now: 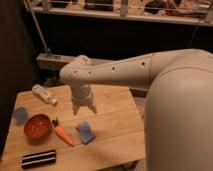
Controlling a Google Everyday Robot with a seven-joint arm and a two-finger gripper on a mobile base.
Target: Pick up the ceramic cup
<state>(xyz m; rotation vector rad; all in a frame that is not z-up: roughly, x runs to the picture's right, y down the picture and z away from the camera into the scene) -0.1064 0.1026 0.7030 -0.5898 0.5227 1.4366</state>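
Note:
The ceramic cup [20, 115] is a small, low, dull blue-grey round cup at the left edge of the wooden table [115, 135], just left of and behind the orange bowl [38, 126]. My gripper [84, 108] hangs from the white arm over the middle of the table, pointing down, well to the right of the cup and above the blue sponge [86, 132]. It holds nothing that I can see.
A carrot [63, 133] lies between the bowl and the sponge. A white plastic bottle [44, 95] lies at the back left. A black-and-white striped block [38, 158] sits at the front left edge. The large arm link [175, 100] fills the right side.

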